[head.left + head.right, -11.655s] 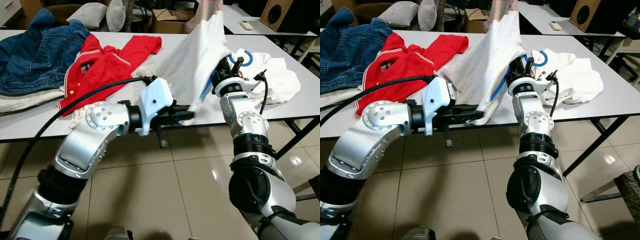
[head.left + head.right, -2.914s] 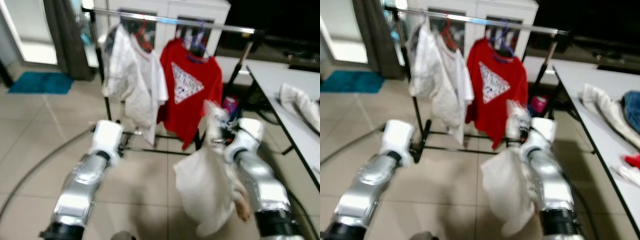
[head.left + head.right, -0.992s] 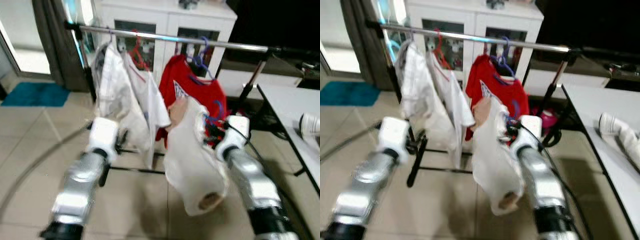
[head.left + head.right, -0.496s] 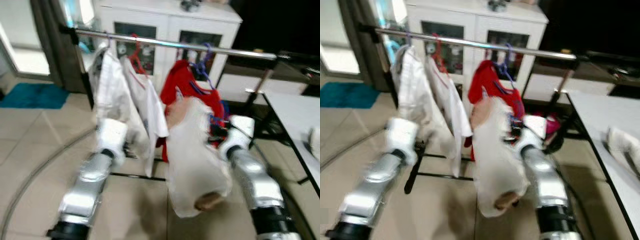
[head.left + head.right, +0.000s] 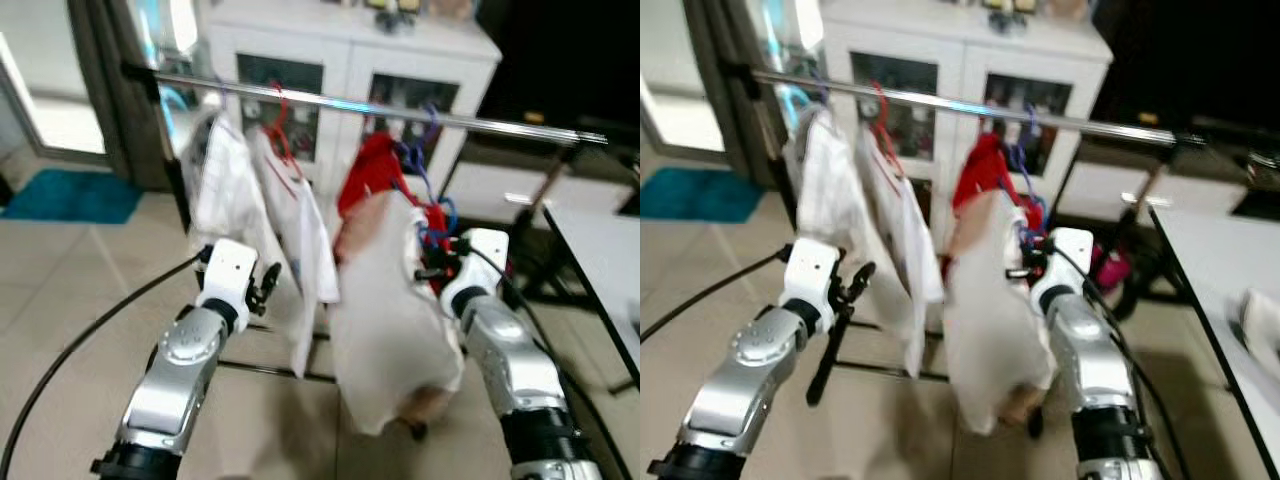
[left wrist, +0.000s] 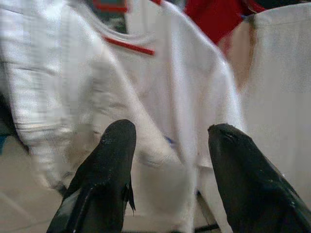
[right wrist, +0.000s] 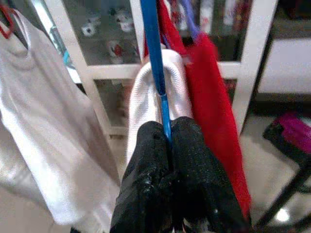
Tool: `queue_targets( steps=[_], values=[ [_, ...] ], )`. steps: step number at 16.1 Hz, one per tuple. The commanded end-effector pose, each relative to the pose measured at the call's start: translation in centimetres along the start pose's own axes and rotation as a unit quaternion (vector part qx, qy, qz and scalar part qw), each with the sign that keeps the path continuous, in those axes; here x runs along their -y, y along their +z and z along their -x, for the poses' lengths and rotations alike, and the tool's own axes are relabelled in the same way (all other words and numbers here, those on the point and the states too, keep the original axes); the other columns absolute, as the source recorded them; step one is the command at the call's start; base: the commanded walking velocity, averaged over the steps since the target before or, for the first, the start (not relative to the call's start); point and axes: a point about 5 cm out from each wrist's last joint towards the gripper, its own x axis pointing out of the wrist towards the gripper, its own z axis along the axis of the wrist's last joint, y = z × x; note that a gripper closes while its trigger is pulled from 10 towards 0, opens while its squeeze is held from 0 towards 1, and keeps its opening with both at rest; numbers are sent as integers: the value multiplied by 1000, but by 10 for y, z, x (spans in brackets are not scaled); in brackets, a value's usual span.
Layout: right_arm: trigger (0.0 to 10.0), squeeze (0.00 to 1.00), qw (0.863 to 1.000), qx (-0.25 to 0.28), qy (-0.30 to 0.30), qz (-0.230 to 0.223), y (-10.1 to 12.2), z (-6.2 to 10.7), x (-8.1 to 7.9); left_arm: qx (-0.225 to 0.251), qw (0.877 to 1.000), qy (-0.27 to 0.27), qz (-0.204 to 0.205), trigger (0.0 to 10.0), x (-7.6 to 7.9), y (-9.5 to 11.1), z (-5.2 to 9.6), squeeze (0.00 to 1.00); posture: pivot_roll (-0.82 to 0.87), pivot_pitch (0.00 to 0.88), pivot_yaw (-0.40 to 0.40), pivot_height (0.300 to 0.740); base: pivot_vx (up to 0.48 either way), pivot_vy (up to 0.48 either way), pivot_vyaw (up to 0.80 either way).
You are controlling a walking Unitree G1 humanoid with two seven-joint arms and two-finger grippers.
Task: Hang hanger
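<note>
Both head views are softly blurred. The white shirt (image 5: 395,320) carried at centre frame hides most of the red T-shirt (image 5: 375,170) behind it but not the right gripper's fingertips (image 7: 167,165); its lower hem smears into something tan, perhaps a sleeve lining. The blue hanger (image 7: 154,63) runs off the top edge of the right wrist view, so its hook is cut off. The items behind the glass of the white cabinet (image 5: 960,60) are too small to identify.
</note>
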Motion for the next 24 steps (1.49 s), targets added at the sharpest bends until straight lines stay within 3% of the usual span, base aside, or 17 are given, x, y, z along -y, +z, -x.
queue_targets(
  steps=[1, 10, 13, 16, 18, 21, 22, 24],
  values=[
    [10000, 0, 1000, 22, 9, -2, 8, -3, -6, 3, 1000, 10, -11, 10000, -8, 2, 1, 0, 78, 0, -85, 740, 337, 0, 0],
    [10000, 0, 999, 34, 27, 14, 14, -4, -11, 7, 1000, 12, -14, 10000, -9, 4, 0, 0, 82, 0, -92, 740, 339, 0, 0],
    [10000, 0, 996, 60, 61, 29, 22, -2, -20, 13, 1000, 8, -24, 10000, -8, 6, 0, 0, 82, 0, -94, 740, 307, 0, 0],
    [10000, 0, 986, 118, 109, 45, 47, -1, -39, 32, 998, -12, -55, 10000, -5, 11, 1, 0, 86, 0, -98, 740, 0, 0, 0],
    [10000, 0, 981, 142, 122, 47, 60, -2, -46, 51, 994, -43, -91, 10000, -2, 19, 3, 0, 88, 0, -98, 740, 0, 0, 0],
    [10000, 0, 983, 138, 111, 42, 69, -10, -48, 75, 988, -93, -97, 10000, 4, 32, 3, 0, 88, 0, -100, 740, 0, 0, 0],
    [10000, 0, 985, 135, 100, 23, 76, -18, -49, 86, 980, -145, -108, 10000, 13, 39, 4, 0, 90, 0, -98, 740, 0, 0, 0],
    [10000, 0, 988, 120, 96, 31, 83, -29, -52, 91, 972, -177, -122, 10000, 19, 44, 6, 0, 88, 0, -92, 740, 0, 0, 0]
  ],
)
